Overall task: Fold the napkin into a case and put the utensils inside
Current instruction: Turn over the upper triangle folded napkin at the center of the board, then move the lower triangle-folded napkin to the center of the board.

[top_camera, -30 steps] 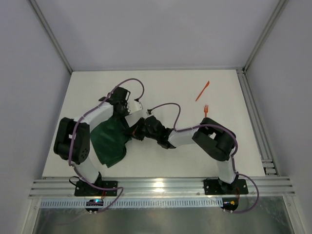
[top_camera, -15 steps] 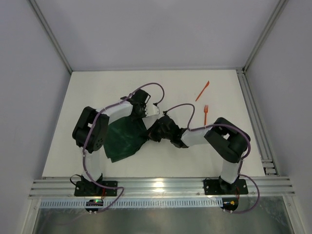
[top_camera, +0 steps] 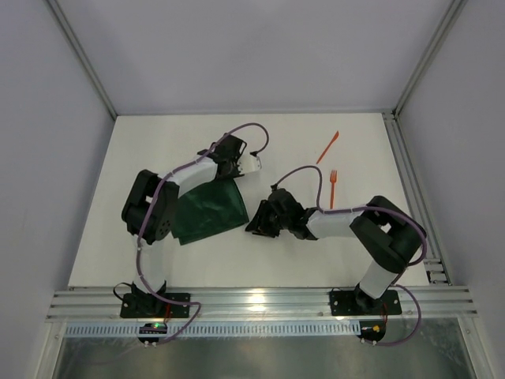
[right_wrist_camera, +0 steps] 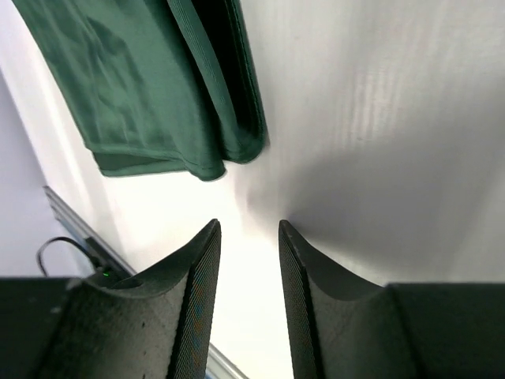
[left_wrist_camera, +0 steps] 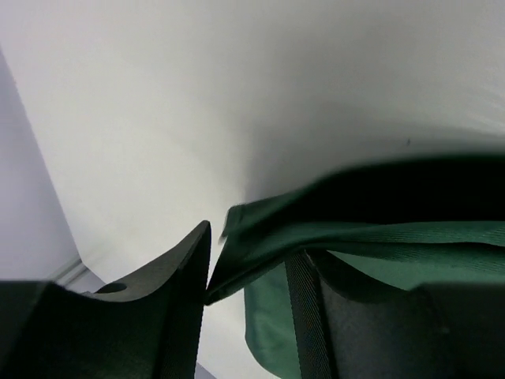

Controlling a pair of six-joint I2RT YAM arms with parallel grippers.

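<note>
- The napkin (top_camera: 209, 212) is seen lying on the white counter (top_camera: 355, 245) as a folded, roughly rectangular dark green pad, left of centre, with layered edges visible in the right wrist view (right_wrist_camera: 170, 87).
- The left hand (left_wrist_camera: 248, 272) is open at a far corner of the napkin (left_wrist_camera: 355, 229); cloth is seen loose between the two fingers, the corner slightly off the counter.
- The right hand (right_wrist_camera: 248, 260) is held apart with nothing between its fingers, hovering over bare counter just beside the napkin's right edge; in the top view it sits at (top_camera: 264, 221).
- The utensils are set well apart from the cloth, toward the far right: the fork (top_camera: 333, 186) and the knife-like piece (top_camera: 328, 147), both bright orange and untouched.
- The cloth is judged soft, light and limp: it is likely to sag and unfold when lifted by one point, so hems and corners, taken through all layers, are the better places to grip.
- The fork and knife-like piece are judged thin, light, stiff plastic lying flat; a grip across the handle's middle is likely needed, and slipping or skidding on the smooth counter is a risk.
- The case is judged not yet formed; further narrowing folds seem required.
</note>
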